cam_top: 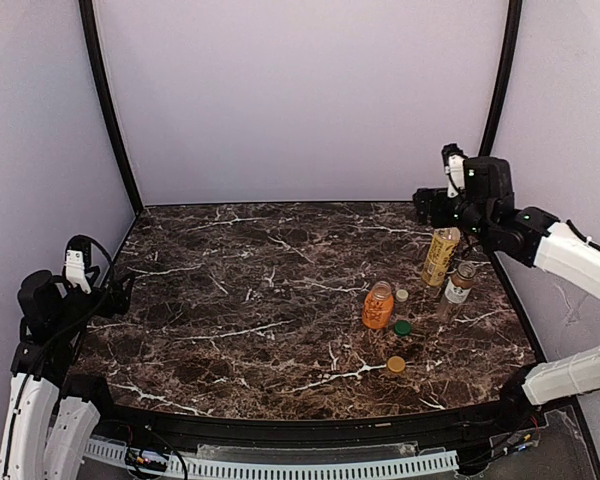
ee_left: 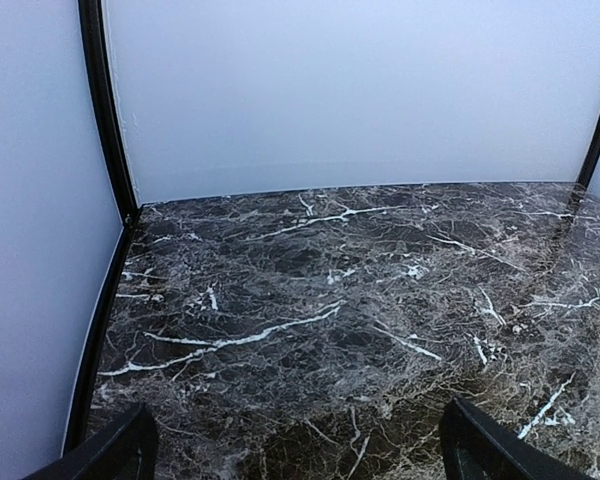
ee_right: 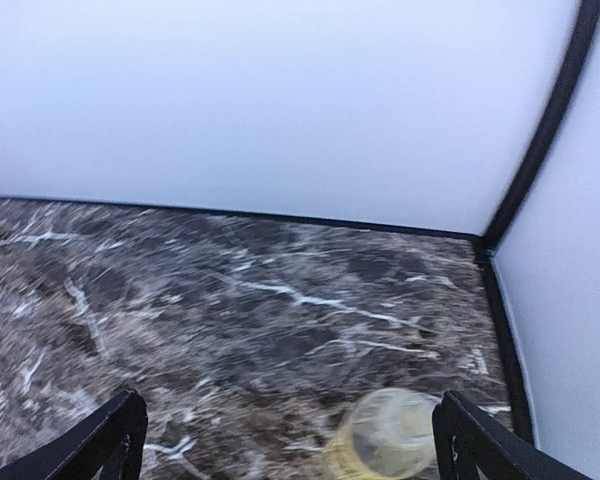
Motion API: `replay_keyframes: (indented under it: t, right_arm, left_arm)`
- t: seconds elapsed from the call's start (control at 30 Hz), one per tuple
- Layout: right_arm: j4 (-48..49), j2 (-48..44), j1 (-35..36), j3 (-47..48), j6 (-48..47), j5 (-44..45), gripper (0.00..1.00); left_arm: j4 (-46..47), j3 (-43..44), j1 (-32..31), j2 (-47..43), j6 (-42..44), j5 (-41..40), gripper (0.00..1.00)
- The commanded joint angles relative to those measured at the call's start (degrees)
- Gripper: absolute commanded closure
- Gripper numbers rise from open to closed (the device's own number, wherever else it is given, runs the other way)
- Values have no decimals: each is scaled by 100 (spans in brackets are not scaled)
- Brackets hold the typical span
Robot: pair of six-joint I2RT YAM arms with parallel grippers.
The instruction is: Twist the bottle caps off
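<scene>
right claw (ee_right: 292, 400): jaws spread wide with nothing between them. In the top view it (cam_top: 427, 207) hangs high over the far right corner of the bench, above and just behind the tea bottle.
right claw fingers (ee_right: 115, 440): two dark fingers, one at each lower corner of the right wrist view, well apart.
tea bottle (cam_top: 440, 256): tall and yellow-green, standing upright at the far right. From the right wrist it (ee_right: 385, 437) is a blurred pale-yellow round top below the claw, nearer the right-hand finger, and neither finger touches it.
clear bottle (cam_top: 458, 288): small with a white label, upright, just in front of and to the right of the tea bottle.
cream-white cap (cam_top: 402, 296): lies on the bench between the orange bottle and the clear bottle.
orange bottle (cam_top: 378, 305): short and squat, upright, left of the other two bottles.
dark green cap (cam_top: 403, 327): lies on the bench just in front of the cream-white cap, beside the base of the orange bottle.
gold-orange cap (cam_top: 396, 364): lies on the bench nearer the front edge, apart from all the bottles.
left claw (ee_left: 300, 408): jaws wide apart and empty. In the top view it (cam_top: 120, 292) hangs well above the bench at the left edge, well apart from the bottles and caps.
left claw fingers (ee_left: 130, 445): dark tips at the two lower corners of the left wrist view, with only marble ahead of them.
bench (cam_top: 230, 300): dark brown marble with white veins.
walls (cam_top: 300, 100): plain and pale on three sides, with black corner posts (cam_top: 110, 110).
</scene>
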Motion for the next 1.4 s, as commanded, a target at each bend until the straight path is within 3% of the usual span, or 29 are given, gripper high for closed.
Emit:
replay_keyframes:
  t: [0.0,0.13,0.37,0.87,1.13,1.37]
  right_arm:
    - [-1008,-557,-1603,111,68,-340,1]
    - [-1393,-1075,-3020,-296,193,-952,1]
    - [-1416,-2235,-4572,-1559,573,-1785,1]
    - [-702,-4837,-4634,-3762,1537,-1979,1]
    - [-917,-4782,-4633,-3866,2577,-1022,2]
    - [-906,-4704,-4634,-3859,2688,-1076,1]
  left_arm:
    - [132,-126,109,-9,-51,117,1]
    - [145,-133,155,-24,-49,159,1]
    - [168,-158,182,9,-54,222,1]
    - [236,-304,253,3,-52,255,1]
    - [223,-310,319,-16,-47,270,1]
    - [213,-305,376,-24,-50,277,1]
